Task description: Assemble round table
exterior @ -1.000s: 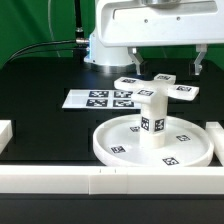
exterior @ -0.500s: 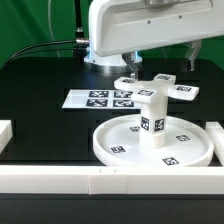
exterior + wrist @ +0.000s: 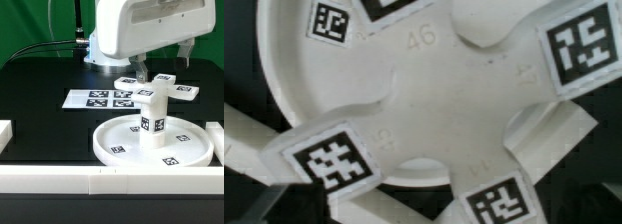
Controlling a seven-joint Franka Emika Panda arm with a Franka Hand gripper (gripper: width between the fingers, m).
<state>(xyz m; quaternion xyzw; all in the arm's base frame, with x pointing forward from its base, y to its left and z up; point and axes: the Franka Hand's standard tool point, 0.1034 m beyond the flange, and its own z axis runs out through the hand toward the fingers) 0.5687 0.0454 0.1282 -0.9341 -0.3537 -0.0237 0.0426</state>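
Your claw (image 3: 161, 62) hangs over the cross-shaped foot (image 3: 157, 88); whether it is open or closed cannot be told. That foot caps the short leg (image 3: 152, 120) standing in the round disc (image 3: 110, 134). Descending off-centre, you risk tipping both.

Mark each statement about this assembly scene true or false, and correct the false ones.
1. The leg stands upright on the disc. True.
2. The foot lies flat on the table. False: it sits on top of the leg.
3. The marker board lies at the exterior view's left of the leg. True.
4. The gripper holds the disc in the air. False: the disc rests on the table, with the gripper above the foot.
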